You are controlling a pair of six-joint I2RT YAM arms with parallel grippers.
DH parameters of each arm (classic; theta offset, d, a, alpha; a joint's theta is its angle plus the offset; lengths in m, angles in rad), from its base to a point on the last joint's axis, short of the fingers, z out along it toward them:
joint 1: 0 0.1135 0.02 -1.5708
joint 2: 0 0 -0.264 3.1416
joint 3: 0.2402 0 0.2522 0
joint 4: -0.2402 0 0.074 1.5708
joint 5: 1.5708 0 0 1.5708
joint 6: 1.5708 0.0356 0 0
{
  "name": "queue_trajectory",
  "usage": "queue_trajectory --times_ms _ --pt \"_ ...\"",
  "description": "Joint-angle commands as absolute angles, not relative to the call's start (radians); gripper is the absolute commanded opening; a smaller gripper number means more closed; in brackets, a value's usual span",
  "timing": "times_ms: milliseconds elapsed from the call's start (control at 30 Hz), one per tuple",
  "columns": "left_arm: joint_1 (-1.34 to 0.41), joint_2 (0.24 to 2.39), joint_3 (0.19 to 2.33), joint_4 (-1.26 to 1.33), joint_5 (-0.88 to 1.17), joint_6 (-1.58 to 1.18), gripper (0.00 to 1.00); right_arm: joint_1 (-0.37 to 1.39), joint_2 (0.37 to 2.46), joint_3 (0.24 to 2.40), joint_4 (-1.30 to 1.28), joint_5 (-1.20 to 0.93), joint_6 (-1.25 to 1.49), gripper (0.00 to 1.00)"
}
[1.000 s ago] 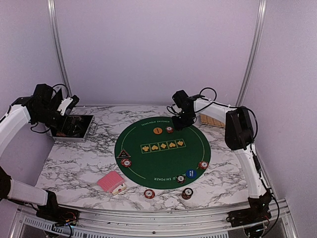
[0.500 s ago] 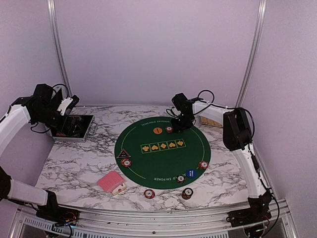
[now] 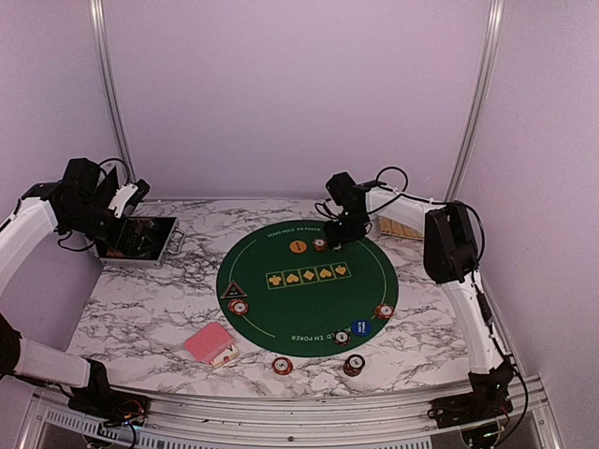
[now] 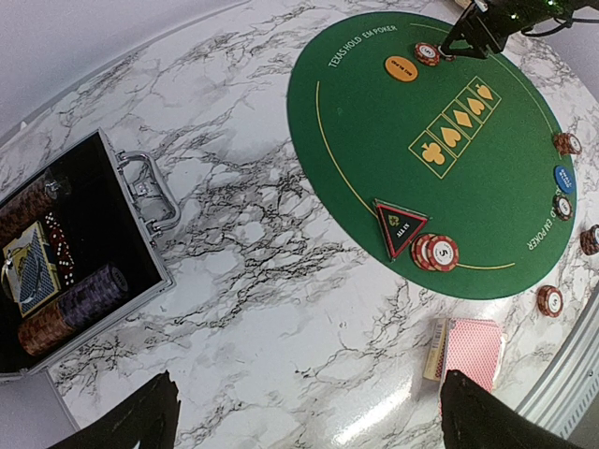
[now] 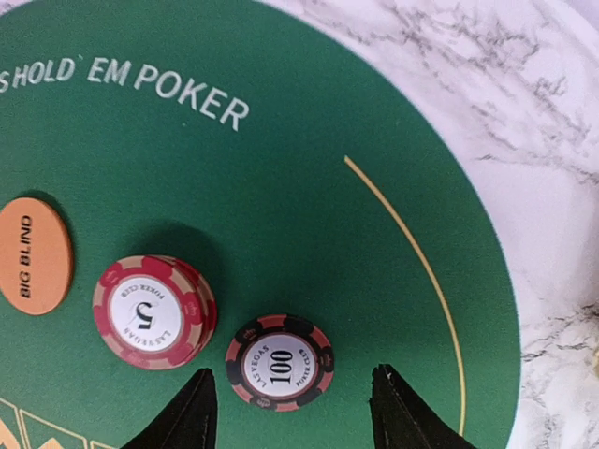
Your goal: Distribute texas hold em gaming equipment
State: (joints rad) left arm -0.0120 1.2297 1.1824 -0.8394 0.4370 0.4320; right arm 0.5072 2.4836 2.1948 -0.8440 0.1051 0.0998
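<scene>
My right gripper stands open low over the far part of the green mat. A dark "100" chip lies flat on the mat between its fingertips, touched by neither. Beside it are a red "5" chip stack and the orange big-blind button. My left gripper hangs open and empty over bare marble near the open case. The left wrist view shows the dark triangular button, another red chip stack, the blue button and red-backed cards.
A card box lies against the cards. Small chip stacks sit on the mat's near right rim and off it on the marble. A slatted wooden tray is behind my right arm. The case holds more chips.
My right gripper stayed in about the same place over the mat's far side, its jaws spreading wider. The left arm has not moved.
</scene>
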Motion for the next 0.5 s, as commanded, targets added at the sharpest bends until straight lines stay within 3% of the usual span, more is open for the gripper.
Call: queue_trajectory --times_ms 0,300,467 --pt "-0.008 1.213 1.184 -0.861 0.449 0.439 0.99 0.512 2.308 2.156 -0.845 0.119 0.095 0.54" --pt "-0.008 1.205 1.180 -0.861 0.452 0.438 0.99 0.651 1.942 1.684 -0.770 0.147 0.127 0.56" --pt "-0.008 1.208 1.174 -0.861 0.453 0.445 0.99 0.814 1.750 1.438 -0.805 0.150 0.192 0.65"
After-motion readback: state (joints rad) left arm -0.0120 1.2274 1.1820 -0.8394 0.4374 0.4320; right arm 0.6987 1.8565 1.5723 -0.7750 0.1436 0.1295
